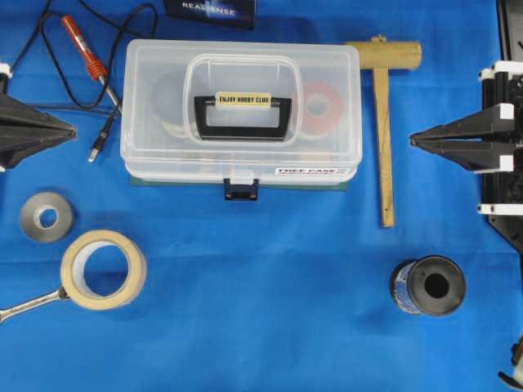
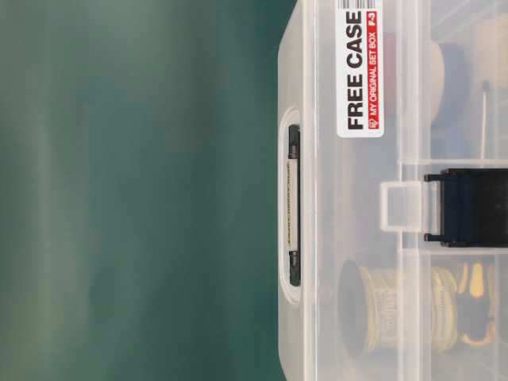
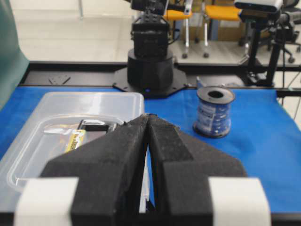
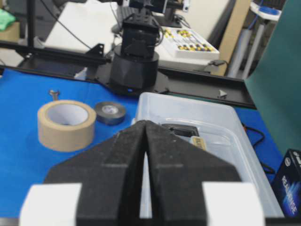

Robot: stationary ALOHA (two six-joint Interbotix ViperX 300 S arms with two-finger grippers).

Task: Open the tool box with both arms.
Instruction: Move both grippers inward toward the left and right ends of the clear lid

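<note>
Overhead view: tool box point(image 1: 240, 110) sat between both end effectors, lid down, dark blue latch point(image 1: 242, 189) fastened. Long axis ran straight from left end effector point(image 1: 72, 129) to right end effector point(image 1: 413, 140). Both had fingers pressed together, holding nothing, tips aimed level at the box ends, well apart. Neither clearly nearer.

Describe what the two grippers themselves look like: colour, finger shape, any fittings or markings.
Both are matte black. The left gripper and right gripper each end in two wedge-shaped fingers tapering to a point, with a rough, foam-like surface in the wrist views. White bands cross the base of the fingers, and white fittings sit on the right arm's black frame.
</note>
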